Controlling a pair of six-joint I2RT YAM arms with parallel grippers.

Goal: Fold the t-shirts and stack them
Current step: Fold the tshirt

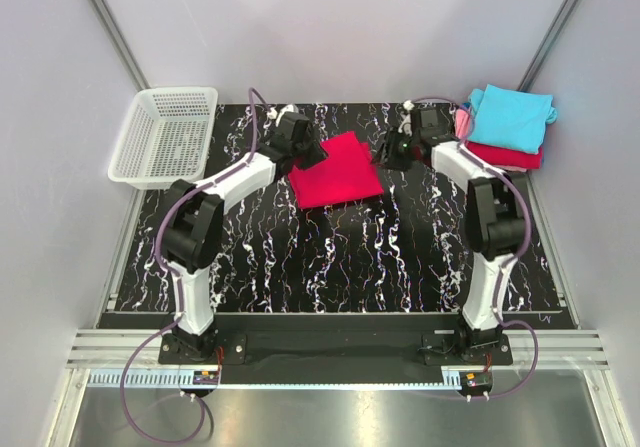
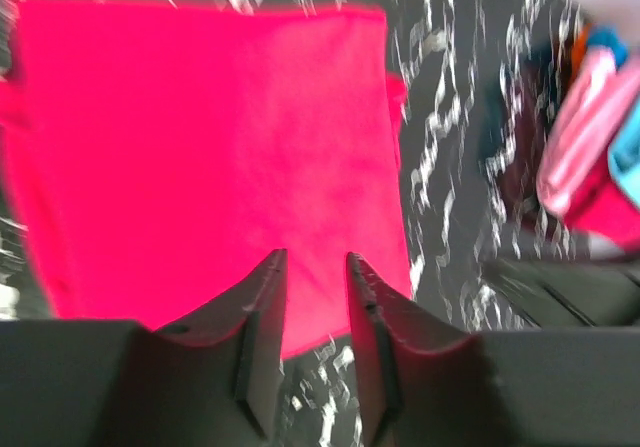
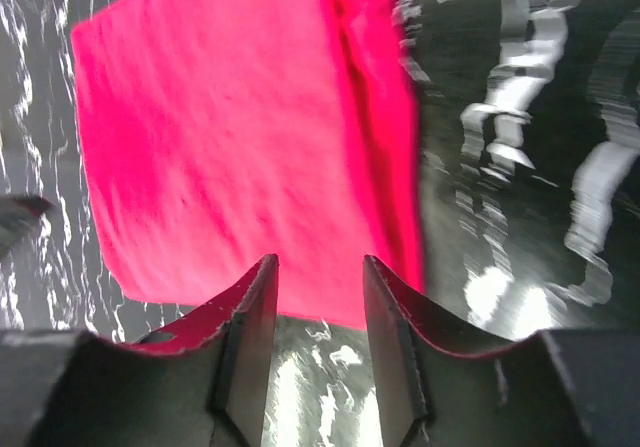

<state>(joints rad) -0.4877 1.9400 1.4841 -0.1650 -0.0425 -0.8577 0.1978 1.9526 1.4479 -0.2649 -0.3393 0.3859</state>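
Observation:
A crimson-red t-shirt (image 1: 338, 172) lies folded into a flat square on the black marbled table (image 1: 330, 257). My left gripper (image 1: 310, 153) hovers at its left back edge. In the left wrist view the shirt (image 2: 200, 137) fills the frame ahead of the gripper (image 2: 315, 262), whose jaws stand apart with nothing between them. My right gripper (image 1: 390, 151) is at the shirt's right back corner. In the right wrist view that gripper (image 3: 318, 267) is open just off the edge of the shirt (image 3: 230, 137), holding nothing. A stack of folded t-shirts (image 1: 508, 119) sits at the back right, turquoise on top of pink and red.
A white mesh basket (image 1: 165, 137) stands at the back left corner. The folded stack (image 2: 585, 137) shows blurred at the right of the left wrist view. Grey walls close in the table on three sides.

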